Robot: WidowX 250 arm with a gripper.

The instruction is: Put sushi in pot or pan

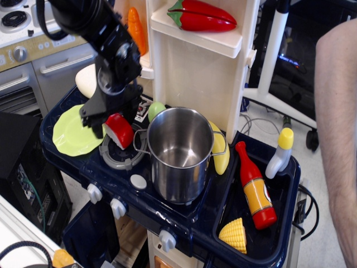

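The sushi (119,130), a small piece with a glossy red top over a white base, lies tilted on the grey burner (119,158) just left of the pot. The pot (177,181) is a tall shiny steel cylinder with wire handles, standing upright and empty on the dark blue toy stove. My black gripper (111,116) hangs open right above and behind the sushi. One finger (87,119) is to the sushi's left over the green plate and the other is at its upper right. I cannot tell whether the fingers touch the sushi.
A green plate (71,135) lies left of the burner. A red chili pepper (201,15) is on the shelf above. A banana (221,152), ketchup bottle (255,188), white bottle (280,152) and corn (234,234) lie right of the pot. A person's arm (340,139) fills the right edge.
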